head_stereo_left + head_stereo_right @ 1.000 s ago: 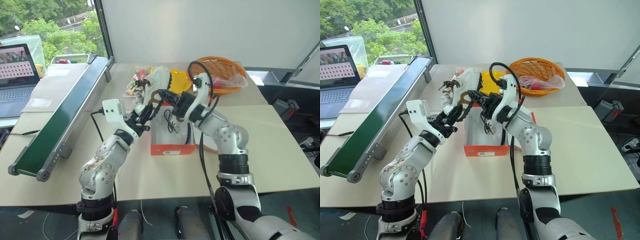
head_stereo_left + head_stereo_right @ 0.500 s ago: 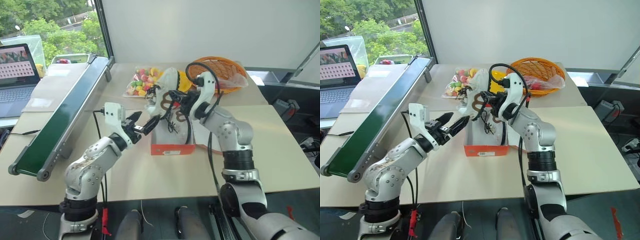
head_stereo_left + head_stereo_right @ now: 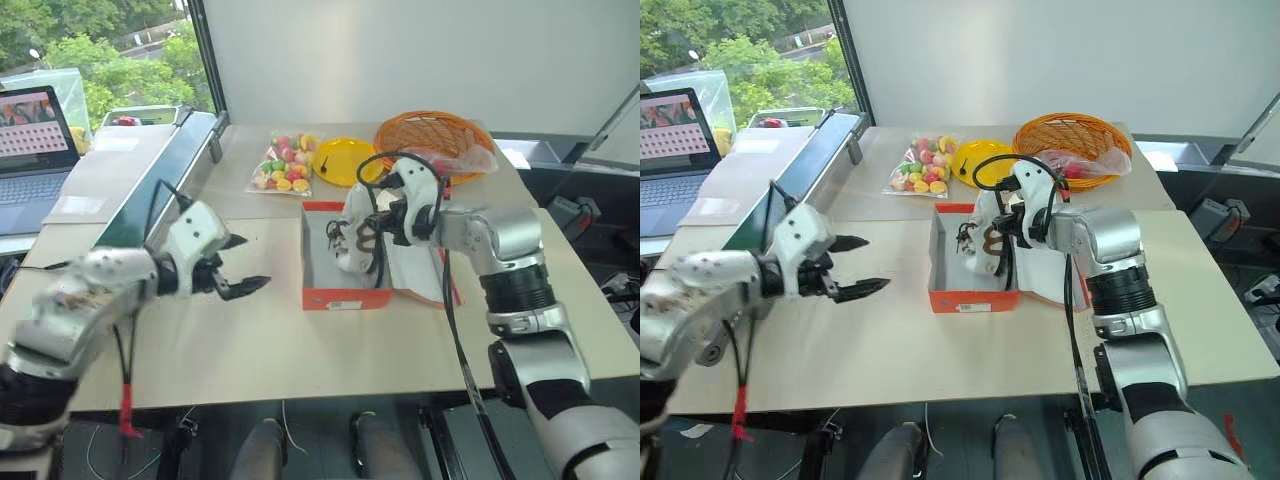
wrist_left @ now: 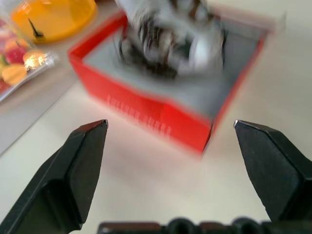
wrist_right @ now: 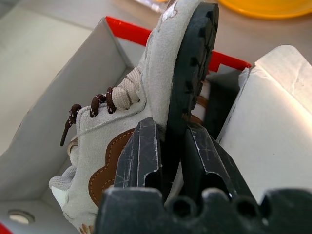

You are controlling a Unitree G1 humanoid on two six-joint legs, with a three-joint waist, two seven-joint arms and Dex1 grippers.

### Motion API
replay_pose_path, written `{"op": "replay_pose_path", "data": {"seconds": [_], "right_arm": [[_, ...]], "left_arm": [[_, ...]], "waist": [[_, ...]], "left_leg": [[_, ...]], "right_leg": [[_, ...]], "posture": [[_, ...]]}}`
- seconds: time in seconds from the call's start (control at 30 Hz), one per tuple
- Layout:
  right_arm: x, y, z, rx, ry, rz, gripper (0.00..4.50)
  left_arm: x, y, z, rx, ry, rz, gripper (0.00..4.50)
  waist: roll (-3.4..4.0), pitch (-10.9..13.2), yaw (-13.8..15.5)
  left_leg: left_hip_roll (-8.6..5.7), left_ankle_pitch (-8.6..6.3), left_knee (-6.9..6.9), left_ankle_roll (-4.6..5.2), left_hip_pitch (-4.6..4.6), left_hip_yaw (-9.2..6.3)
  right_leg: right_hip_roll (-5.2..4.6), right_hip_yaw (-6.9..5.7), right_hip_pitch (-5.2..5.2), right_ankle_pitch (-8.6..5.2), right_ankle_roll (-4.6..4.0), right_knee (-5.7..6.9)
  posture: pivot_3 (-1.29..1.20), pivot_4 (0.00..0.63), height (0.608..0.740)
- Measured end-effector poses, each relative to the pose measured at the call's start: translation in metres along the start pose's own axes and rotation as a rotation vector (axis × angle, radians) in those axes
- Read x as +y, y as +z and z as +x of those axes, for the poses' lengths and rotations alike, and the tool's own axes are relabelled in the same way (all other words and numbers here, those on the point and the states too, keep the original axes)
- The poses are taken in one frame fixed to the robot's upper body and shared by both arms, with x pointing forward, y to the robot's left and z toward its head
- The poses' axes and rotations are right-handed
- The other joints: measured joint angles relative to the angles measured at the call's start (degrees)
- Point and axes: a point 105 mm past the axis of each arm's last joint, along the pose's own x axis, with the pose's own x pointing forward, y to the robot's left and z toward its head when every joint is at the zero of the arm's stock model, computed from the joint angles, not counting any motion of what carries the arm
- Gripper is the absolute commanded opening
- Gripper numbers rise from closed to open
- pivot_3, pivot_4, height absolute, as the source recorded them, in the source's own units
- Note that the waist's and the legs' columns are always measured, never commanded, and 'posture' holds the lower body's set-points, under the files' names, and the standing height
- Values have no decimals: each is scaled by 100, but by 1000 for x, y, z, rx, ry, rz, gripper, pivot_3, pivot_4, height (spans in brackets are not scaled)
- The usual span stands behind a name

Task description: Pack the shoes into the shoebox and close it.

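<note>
You're mid-way through the packing step: the right gripper [image 5: 168, 161] is pinched tight on the sole edge of a shoe [image 3: 355, 228] and has it hanging heel-down inside the shoebox [image 3: 345, 297]. The box sits in the middle of the table, lid [image 3: 420, 268] flopped open to the right, white inside, orange-red outside. In the right wrist view the shoe is tipped on its side, black sole facing the lid side, brown curved mark and dark laces facing the box's left wall. From the left wrist view it looks like a second shoe is already lying in there, but it's blurry, so I wouldn't swear to it.

The left gripper [image 3: 235, 266] is off to the left of the box, well apart from it, fingers spread wide with nothing in them.

My guess at what the next move calls for: lower the shoe until it rests on the box floor, lying flat enough that it stays below the rim, then let go and pull the right arm out. After that the lid needs swinging over from the right.
</note>
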Motion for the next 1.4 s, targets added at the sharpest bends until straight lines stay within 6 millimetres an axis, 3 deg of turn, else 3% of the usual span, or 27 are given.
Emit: {"op": "replay_pose_path", "data": {"seconds": [0.17,0.4,0.8,1.13,1.17,1.4], "right_arm": [[6,1,4,57,36,-41,250],[22,33,1,64,94,-135,250],[31,-13,26,234,137,-228,250],[43,-26,49,251,186,-263,250],[44,-28,51,251,194,-267,1227],[44,-28,51,261,211,-273,3485]], "left_arm": [[-3,7,-3,39,-76,22,4452],[-17,1,10,43,-133,-25,4452],[-21,-7,11,58,-118,-53,4452],[-17,-5,9,55,-74,-35,4452],[-19,-7,8,60,-77,-38,4500],[-24,-8,6,71,-86,-44,4500]], "waist": [[1,4,-15],[9,15,-25],[9,16,-14],[9,15,-21],[9,15,-23],[9,15,-16]], "left_leg": [[0,0,-1,0,-6,0],[2,0,0,0,-11,-3],[0,0,2,0,-13,-2],[1,0,2,0,-1,-2],[0,0,2,0,0,-2],[1,0,3,-1,11,-2]], "right_leg": [[-1,0,-4,1,0,-1],[1,0,-11,1,-1,2],[-1,0,-15,2,-2,4],[0,2,-7,3,-3,8],[-1,2,-5,3,-3,9],[0,2,4,3,-3,13]], "posture": [[0,150,740],[0,150,740],[0,150,740],[0,150,740],[0,150,740],[0,150,740]]}}
